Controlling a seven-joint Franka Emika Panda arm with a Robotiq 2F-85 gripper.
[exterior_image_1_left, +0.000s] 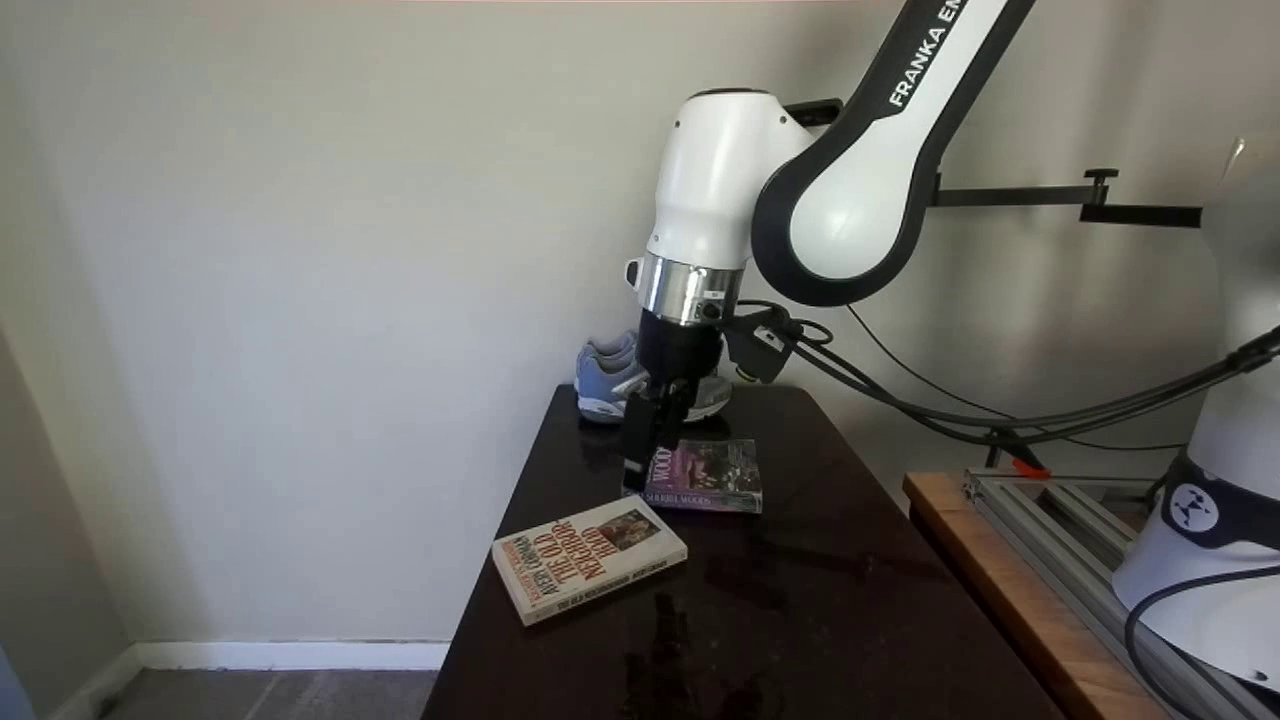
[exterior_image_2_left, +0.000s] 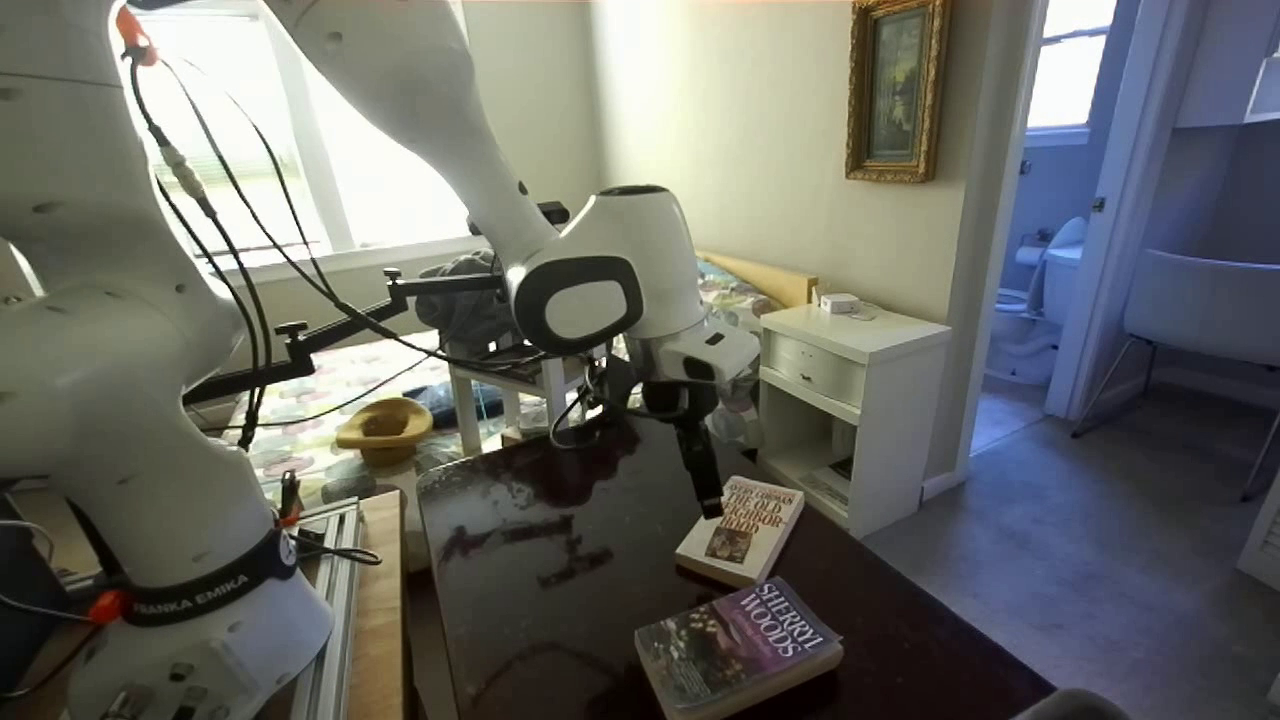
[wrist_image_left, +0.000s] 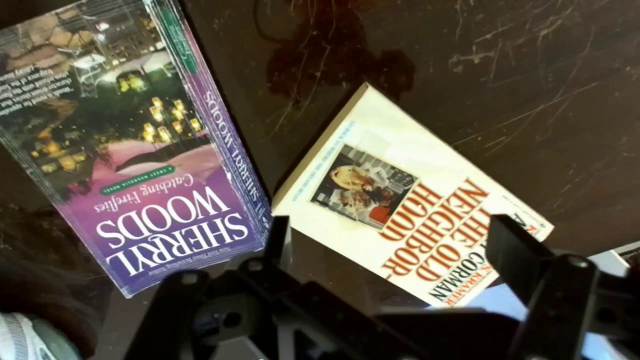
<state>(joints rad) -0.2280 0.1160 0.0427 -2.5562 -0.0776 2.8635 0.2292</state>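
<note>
My gripper (wrist_image_left: 390, 222) is open with nothing between its fingers. A cream paperback titled The Old Neighborhood (wrist_image_left: 360, 145) lies flat below and ahead of the fingers in the wrist view. A thicker purple Sherryl Woods paperback (wrist_image_left: 135, 160) lies beside it, left of the left finger. Both books show in both exterior views: the cream book (exterior_image_1_left: 590, 560) (exterior_image_2_left: 740, 535) and the purple book (exterior_image_1_left: 710, 475) (exterior_image_2_left: 740, 645). The gripper (exterior_image_1_left: 637, 475) (exterior_image_2_left: 712, 510) points down near the two books. Its exact height above them is hard to tell.
The books lie on a dark glossy table (exterior_image_1_left: 820, 620). Blue-grey sneakers (exterior_image_1_left: 603, 385) stand at its end by the wall. A wooden bench (exterior_image_1_left: 1010, 590) with a metal rail carries the robot base. A white nightstand (exterior_image_2_left: 905, 400) stands beyond the table. Cables hang from the arm.
</note>
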